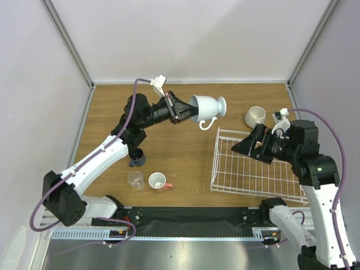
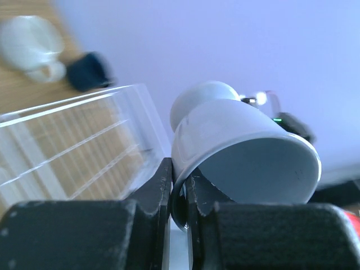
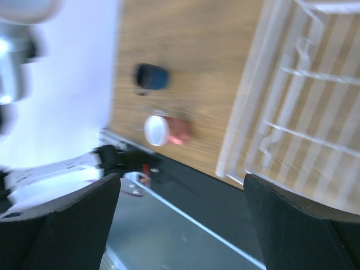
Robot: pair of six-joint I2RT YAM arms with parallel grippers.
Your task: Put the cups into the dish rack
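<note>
Pale grey-blue mug (image 1: 209,108): aloft over bench (image 1: 180,157), on its side, foot toward 3 o'clock, rim clamped in left fingers (image 1: 190,116). Dish rack (image 1: 215,163) at 5 o'clock. Right fingers (image 1: 242,145) apart above rack.

No text, label, brand, number or sign can be read in any of the three views. Both wrist views are blurred, and nothing in the top view is sharp enough to show lettering.
</note>
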